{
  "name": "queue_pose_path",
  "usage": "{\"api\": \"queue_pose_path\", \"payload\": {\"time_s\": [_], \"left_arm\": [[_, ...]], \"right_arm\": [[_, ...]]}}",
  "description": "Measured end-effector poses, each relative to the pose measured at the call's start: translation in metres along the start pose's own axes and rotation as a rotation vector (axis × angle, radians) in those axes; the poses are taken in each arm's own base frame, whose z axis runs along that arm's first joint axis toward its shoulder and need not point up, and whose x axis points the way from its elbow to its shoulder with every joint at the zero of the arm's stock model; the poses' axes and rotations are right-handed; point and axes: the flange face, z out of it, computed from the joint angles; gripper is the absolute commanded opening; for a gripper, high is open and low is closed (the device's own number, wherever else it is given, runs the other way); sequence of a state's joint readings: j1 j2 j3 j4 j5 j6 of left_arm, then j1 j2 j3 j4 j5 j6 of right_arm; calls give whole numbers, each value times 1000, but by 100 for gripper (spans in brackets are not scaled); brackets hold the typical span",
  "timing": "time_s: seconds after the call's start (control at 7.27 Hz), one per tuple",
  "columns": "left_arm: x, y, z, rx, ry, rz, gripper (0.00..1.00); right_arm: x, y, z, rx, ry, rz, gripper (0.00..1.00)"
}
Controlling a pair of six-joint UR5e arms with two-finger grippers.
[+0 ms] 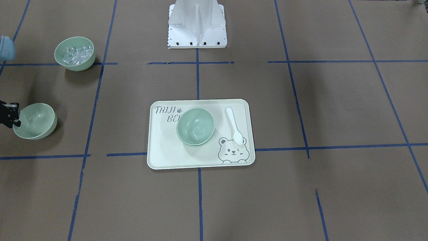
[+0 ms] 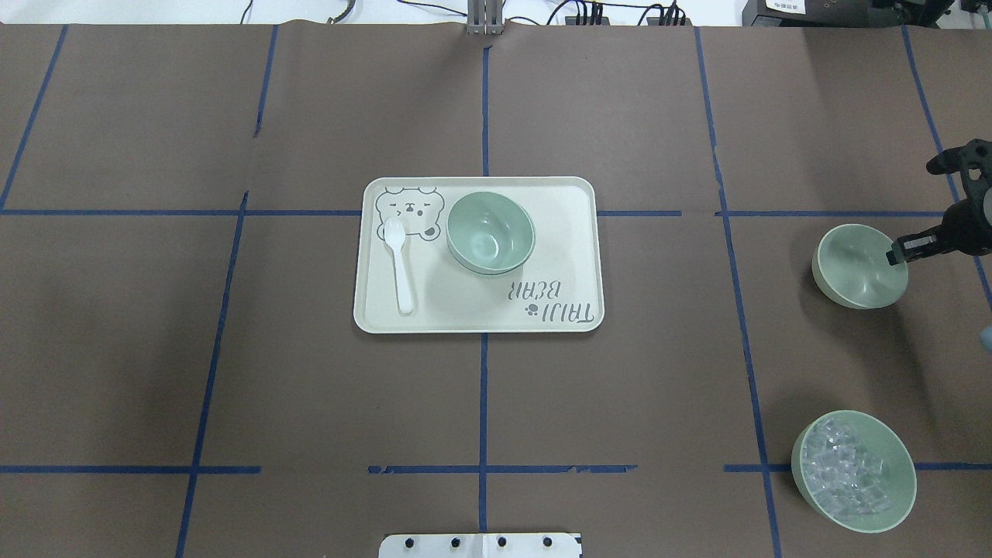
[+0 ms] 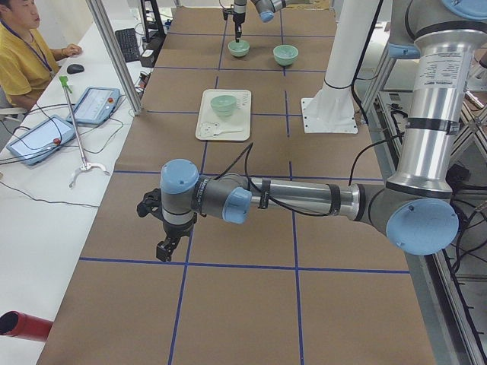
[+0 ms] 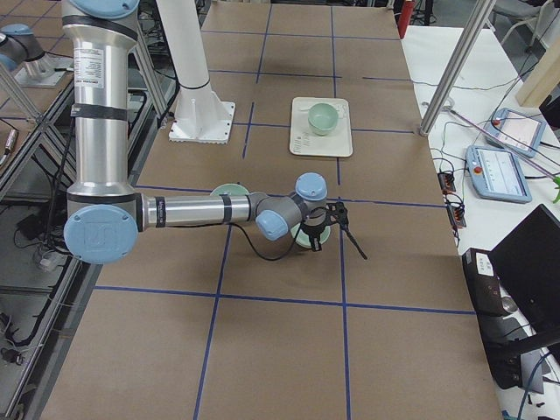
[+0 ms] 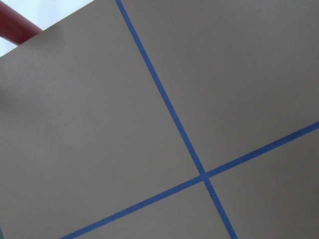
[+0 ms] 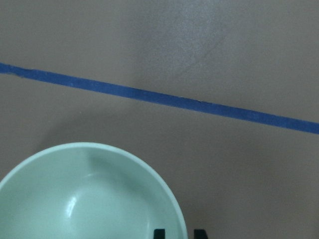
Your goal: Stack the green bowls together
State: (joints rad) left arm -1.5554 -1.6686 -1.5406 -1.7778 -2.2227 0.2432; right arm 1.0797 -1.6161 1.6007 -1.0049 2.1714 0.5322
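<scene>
Two pale green bowls (image 1: 195, 126) sit nested on the cream tray (image 1: 167, 157), also seen in the overhead view (image 2: 490, 231). A third green bowl (image 1: 35, 120) is off by the table's right side and sits tilted in the overhead view (image 2: 856, 267). My right gripper (image 2: 903, 252) straddles its rim. In the right wrist view, the two fingertips (image 6: 159, 234) close narrowly on either side of the rim (image 6: 99, 199). My left gripper (image 3: 171, 243) hangs over bare table far from the bowls, and I cannot tell whether it is open or shut.
A like green bowl with clear ice-like cubes (image 2: 852, 471) stands close to the held bowl, towards the robot. A white spoon (image 2: 401, 263) lies on the tray beside the nested bowls. The robot's white base (image 1: 197, 23) is behind the tray. Blue tape lines cross the brown table cover.
</scene>
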Motion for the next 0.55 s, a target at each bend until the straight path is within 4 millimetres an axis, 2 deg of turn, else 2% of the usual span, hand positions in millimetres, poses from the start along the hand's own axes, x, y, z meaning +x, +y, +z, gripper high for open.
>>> {"api": "queue_pose_path", "payload": {"time_s": [0.14,0.28,0.55], "left_arm": [[0,0,0,1,0,-1,100],[0,0,-1,1,0,0,100],[1,-1,-2,4,-1,0,100]], "right_arm": [[-1,1,2,-4,0,-2,11],[-2,2,3,-8,-1,-4,0],[-13,-1,-2,-5,-19,-13,0]]}}
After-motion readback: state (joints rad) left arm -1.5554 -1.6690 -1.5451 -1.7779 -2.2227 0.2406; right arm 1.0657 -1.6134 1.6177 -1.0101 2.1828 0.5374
